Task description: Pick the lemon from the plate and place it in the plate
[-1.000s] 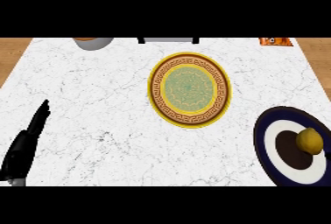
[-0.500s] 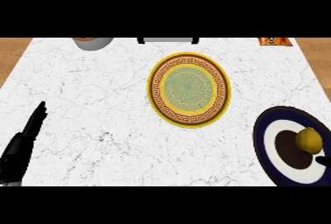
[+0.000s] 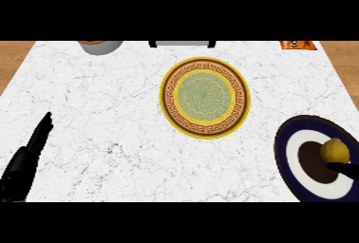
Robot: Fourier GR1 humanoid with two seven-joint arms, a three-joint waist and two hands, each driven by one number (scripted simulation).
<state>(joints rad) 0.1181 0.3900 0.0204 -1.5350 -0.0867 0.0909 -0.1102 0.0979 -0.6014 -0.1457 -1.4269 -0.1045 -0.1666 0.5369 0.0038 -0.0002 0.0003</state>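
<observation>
Right hand [image 3: 345,167] shows only a dark fingertip beside the lemon [image 3: 335,150] (open or closed, I cannot tell), which looks light, firm, prone to rolling; best grasped around its middle.

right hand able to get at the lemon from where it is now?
Probably yes. The lemon sits uncovered on the dark blue plate at the right edge, and a black fingertip of the right hand shows just below it. Nothing lies between them. Most of the hand is out of view.
</observation>
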